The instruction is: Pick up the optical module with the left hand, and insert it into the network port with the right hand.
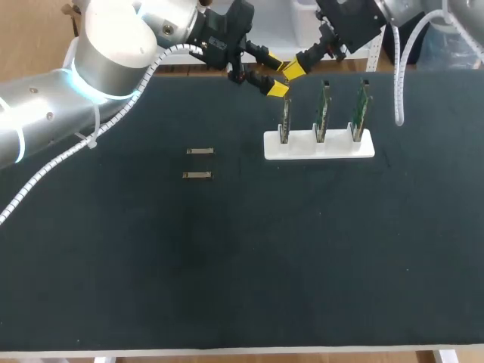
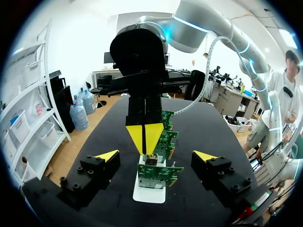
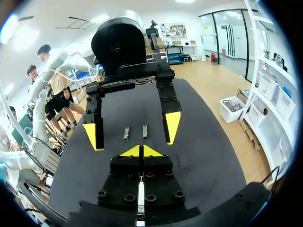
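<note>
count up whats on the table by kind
modules: 2
boards: 3
stand: 1
total: 6

silver arms, white cables, blk yellow-tipped pincers

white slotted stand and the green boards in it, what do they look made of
The white slotted stand looks like matte plastic, possibly printed: uniform white, blocky, no glare. The three thin green boards standing in it look like rigid circuit-board laminate: flat green sheets carrying small parts.
</note>
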{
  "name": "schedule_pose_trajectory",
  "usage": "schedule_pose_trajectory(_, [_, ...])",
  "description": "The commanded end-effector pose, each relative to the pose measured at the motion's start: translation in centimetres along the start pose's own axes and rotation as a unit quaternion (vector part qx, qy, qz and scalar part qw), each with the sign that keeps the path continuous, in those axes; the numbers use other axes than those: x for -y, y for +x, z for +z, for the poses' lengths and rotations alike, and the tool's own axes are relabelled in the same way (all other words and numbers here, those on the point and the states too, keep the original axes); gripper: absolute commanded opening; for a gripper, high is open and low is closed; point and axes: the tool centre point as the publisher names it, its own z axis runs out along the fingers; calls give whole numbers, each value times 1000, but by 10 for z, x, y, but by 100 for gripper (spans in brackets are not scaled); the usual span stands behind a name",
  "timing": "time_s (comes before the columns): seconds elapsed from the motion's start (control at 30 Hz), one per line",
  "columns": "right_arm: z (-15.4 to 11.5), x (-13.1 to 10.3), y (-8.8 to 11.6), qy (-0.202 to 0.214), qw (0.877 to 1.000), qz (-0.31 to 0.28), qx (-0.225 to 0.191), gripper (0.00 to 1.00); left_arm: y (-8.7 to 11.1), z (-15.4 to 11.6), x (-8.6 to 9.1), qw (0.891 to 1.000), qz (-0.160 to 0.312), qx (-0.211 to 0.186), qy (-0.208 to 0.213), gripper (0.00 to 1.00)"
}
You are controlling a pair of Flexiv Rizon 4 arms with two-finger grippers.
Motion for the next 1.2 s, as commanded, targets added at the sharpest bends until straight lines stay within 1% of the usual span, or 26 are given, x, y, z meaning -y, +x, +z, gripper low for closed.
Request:
schedule_pose_trajectory(0.03, [4,8,3,-184,983,1,-5,0,0,0,0,1000,1,0,-1,100])
schedule_pose_trajectory(0.73, [9,12,9,-185,983,13,-15,0,0,0,0,1000,1,0,-1,100])
schedule_pose_trajectory(0.9, [7,14,6,-181,983,13,-9,0,0,0,0,1000,1,0,-1,100])
schedule_pose_trajectory(1.2, [-5,18,-8,-174,985,16,20,0,0,0,0,1000,1,0,-1,100])
